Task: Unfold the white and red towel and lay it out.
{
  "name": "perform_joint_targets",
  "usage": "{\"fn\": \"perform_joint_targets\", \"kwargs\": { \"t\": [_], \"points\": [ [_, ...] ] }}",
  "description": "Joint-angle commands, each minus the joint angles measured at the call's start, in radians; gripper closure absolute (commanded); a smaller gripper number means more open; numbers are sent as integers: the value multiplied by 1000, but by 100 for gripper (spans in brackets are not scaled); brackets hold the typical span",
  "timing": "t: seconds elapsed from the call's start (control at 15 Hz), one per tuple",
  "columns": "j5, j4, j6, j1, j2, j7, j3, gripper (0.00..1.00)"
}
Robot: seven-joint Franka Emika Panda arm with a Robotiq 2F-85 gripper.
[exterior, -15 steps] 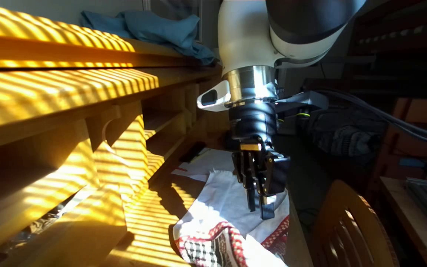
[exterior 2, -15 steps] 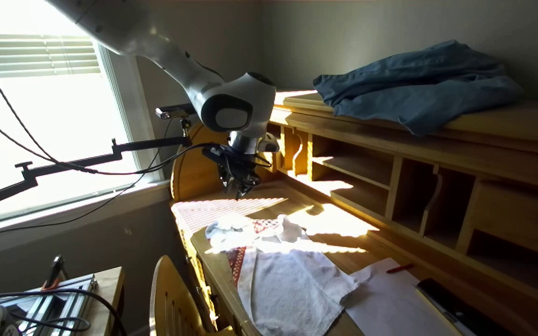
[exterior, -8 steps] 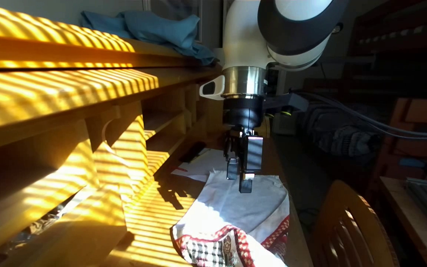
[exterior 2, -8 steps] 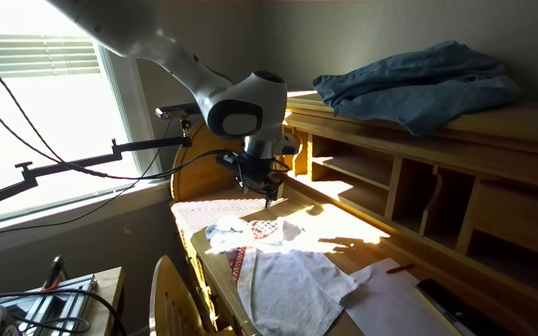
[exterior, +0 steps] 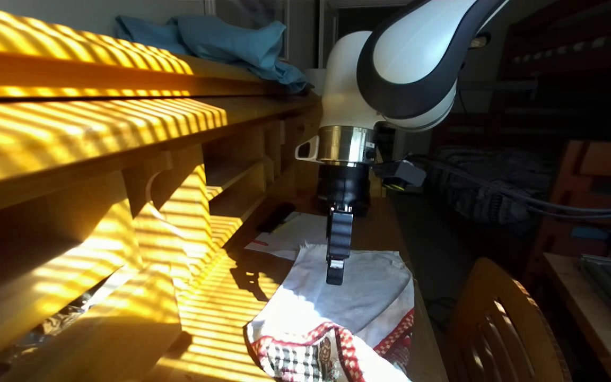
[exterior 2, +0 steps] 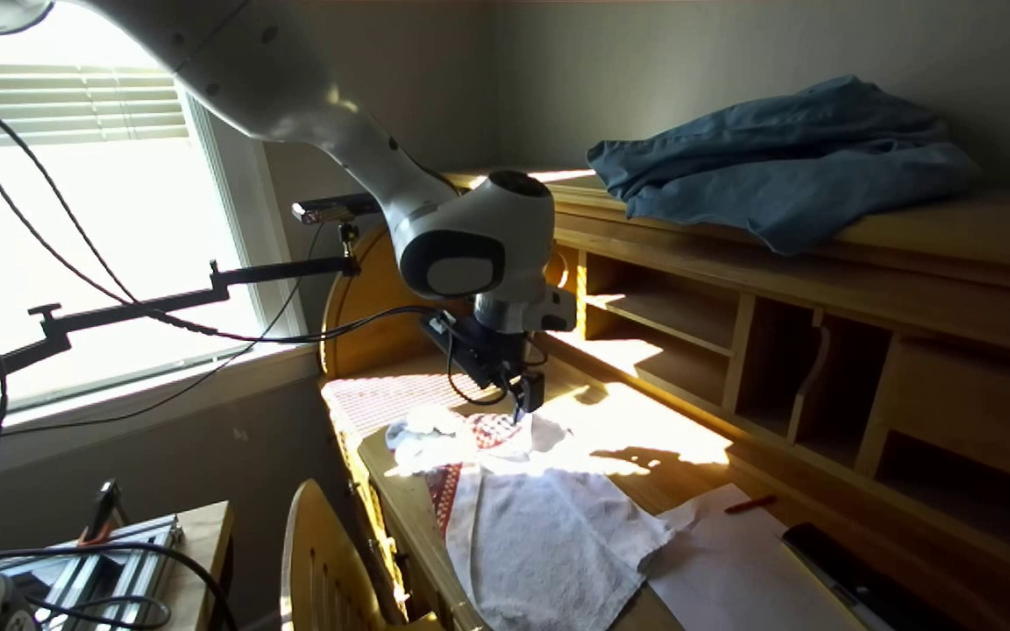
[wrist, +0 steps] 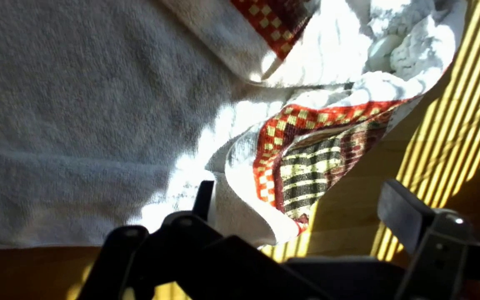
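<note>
- Towel [exterior 2: 549,552] lies on the desk [exterior: 218,321], its plain white part spread, its red-checked end [wrist: 267,154] turned back and rumpled.
- Closing on both layers of that fold would likely drag the whole cloth; a shallow pinch may slip off.
- Pulling could also shift the paper [exterior 2: 733,561] that one towel corner appears to overlap.
- Gripper [wrist: 300,198] stands spread wide, holding nothing; in the wrist view one finger [wrist: 203,201] is over cloth, the other over wood.
- Arm [exterior 2: 347,131] arches over the desk, wrist pointing nearly straight down.
</note>
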Motion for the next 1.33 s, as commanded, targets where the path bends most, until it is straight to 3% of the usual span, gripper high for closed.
{"fn": "perform_joint_targets", "kwargs": {
  "t": [0.0, 0.6, 0.93, 1.27],
  "points": [
    [89, 47, 5, -34, 79, 62, 34, 0],
    [173, 91, 127, -71, 200, 119, 76, 0],
    [238, 129, 96, -127, 251, 95, 145, 0],
    [219, 144, 86, -120, 281, 117, 144, 0]
  ]
}}
